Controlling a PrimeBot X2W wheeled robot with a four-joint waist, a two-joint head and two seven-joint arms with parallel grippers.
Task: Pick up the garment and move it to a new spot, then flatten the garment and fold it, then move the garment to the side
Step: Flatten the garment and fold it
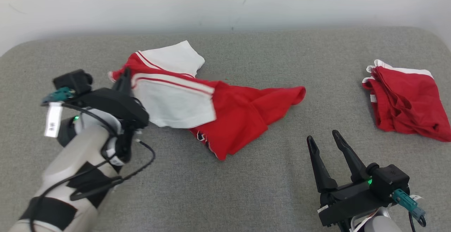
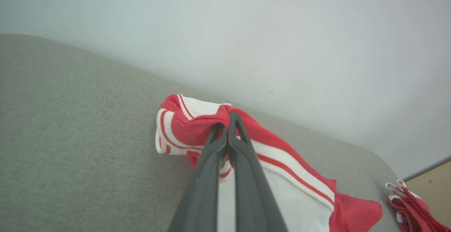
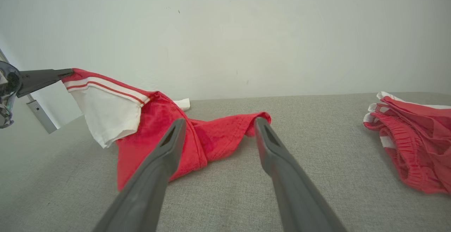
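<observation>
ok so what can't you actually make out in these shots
- Head view: left gripper, fingertips blurred in front of the red and white shirt.
- Head view: dark print at the shirt's lower hem, too small and folded to read.
- Head view: white tag hanging by that gripper, blurred.
- Head and right wrist views: red shorts, cut off by the right edge.

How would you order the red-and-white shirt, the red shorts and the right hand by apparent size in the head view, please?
1. red-and-white shirt, largest.
2. red shorts and right hand: about alike; the hand is nearer the camera, so unranked.
</observation>
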